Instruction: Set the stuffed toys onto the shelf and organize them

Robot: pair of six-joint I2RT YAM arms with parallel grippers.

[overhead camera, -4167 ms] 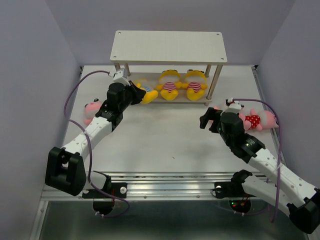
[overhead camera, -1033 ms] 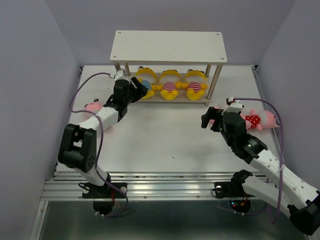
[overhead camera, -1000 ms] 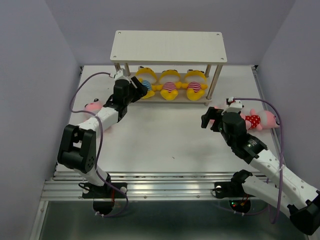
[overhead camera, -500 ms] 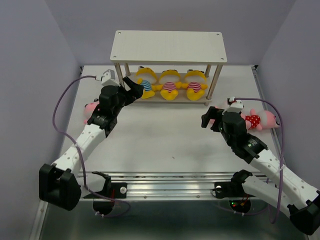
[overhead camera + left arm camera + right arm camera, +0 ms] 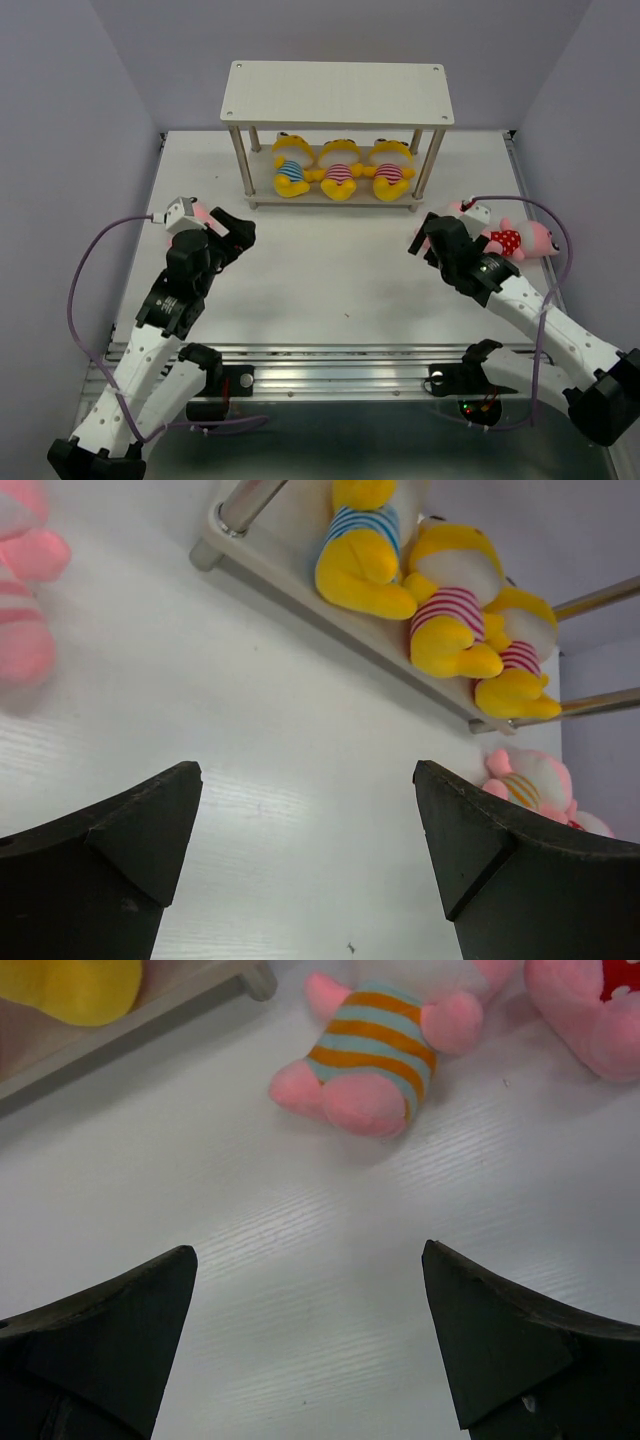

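Observation:
Three yellow stuffed toys lie in a row on the lower board of the shelf: one in blue stripes and two in pink stripes. My left gripper hangs open and empty over the table, well in front of the shelf. A pink toy lies just left of it. My right gripper is open and empty, just short of a pink toy in orange and teal stripes. A red polka-dot pink toy lies further right.
The shelf's thin metal legs stand at its corners, and its top board carries nothing. Purple cables loop beside both arms. Grey walls close in the table on the left, right and back.
My left gripper opened, leaving the blue-striped yellow toy on the lower board, and the arm drew back toward the near left. The right gripper dipped slightly toward the striped pink toy.

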